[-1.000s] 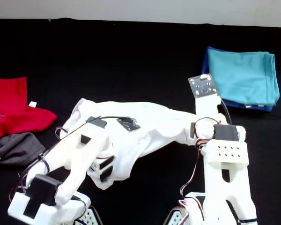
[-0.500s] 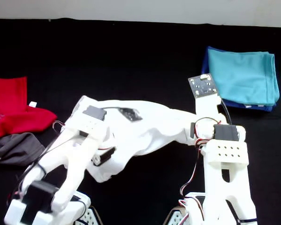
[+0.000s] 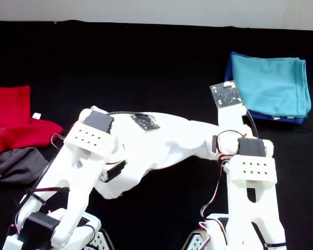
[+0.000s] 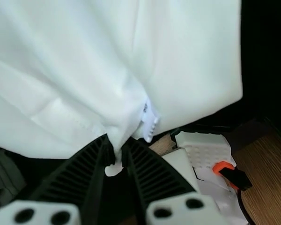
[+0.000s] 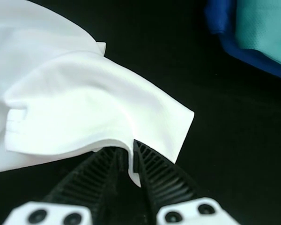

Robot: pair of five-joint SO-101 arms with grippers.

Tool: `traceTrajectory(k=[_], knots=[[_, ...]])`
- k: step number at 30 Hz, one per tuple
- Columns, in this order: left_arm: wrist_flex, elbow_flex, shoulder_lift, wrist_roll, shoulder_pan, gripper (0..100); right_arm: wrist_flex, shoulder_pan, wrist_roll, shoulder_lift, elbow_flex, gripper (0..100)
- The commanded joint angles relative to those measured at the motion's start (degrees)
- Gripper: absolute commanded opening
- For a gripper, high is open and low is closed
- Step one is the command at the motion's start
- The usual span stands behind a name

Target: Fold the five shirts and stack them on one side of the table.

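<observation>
White shirt (image 3: pixel 167 143) stretched between two arms over the middle of the black surface (image 3: pixel 146 57) — the left end effector (image 4: pixel 116 159) is clamped on a pinch of its fabric, and the right end effector (image 5: pixel 131 164) is closed on a folded edge. At the surface's right side, a folded turquoise shirt (image 3: pixel 271 83) lies on a blue shirt (image 3: pixel 232 67). At the left edge a red shirt (image 3: pixel 13 122) lies crumpled, with a grey shirt (image 3: pixel 15 164) touching its near side.

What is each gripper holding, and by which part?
Both hold the white shirt: the left gripper pinches a bunched fold at its edge, and the right gripper pinches an edge near a corner.
</observation>
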Motion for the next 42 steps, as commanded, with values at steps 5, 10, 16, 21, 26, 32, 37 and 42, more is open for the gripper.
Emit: traceTrajectory(k=[5, 10, 16, 21, 26, 32, 37, 42], knots=[[-4.31, 5.23, -1.01, -0.35, 0.40, 10, -1.10, 0.75, 0.62, -1.01, -0.40, 0.7], [-8.79, 12.88, -1.01, -1.41, 0.57, 13, -1.10, 0.75, 0.62, -1.01, -0.75, 0.7], [-14.07, 19.21, -1.10, -5.36, 0.22, 13, -1.01, 0.75, 0.62, -1.36, -0.40, 0.7], [-19.16, 19.30, -1.10, -3.34, 0.22, 13, -1.01, 0.75, 0.62, -1.45, -0.48, 0.7], [-23.21, 19.56, -1.01, -2.81, -1.98, 13, -0.75, 0.75, 0.62, -1.45, -0.40, 0.7], [-23.47, 20.00, -1.01, -7.82, -8.31, 13, -0.66, 0.75, 0.62, -1.45, -0.75, 0.7], [-23.82, 21.76, -1.01, -7.82, -8.66, 13, -0.92, 0.75, 0.62, -1.45, -0.75, 0.7], [-26.37, 23.87, -1.01, -7.82, -8.66, 13, -1.01, 0.66, 0.70, -1.36, -0.75, 0.7]])
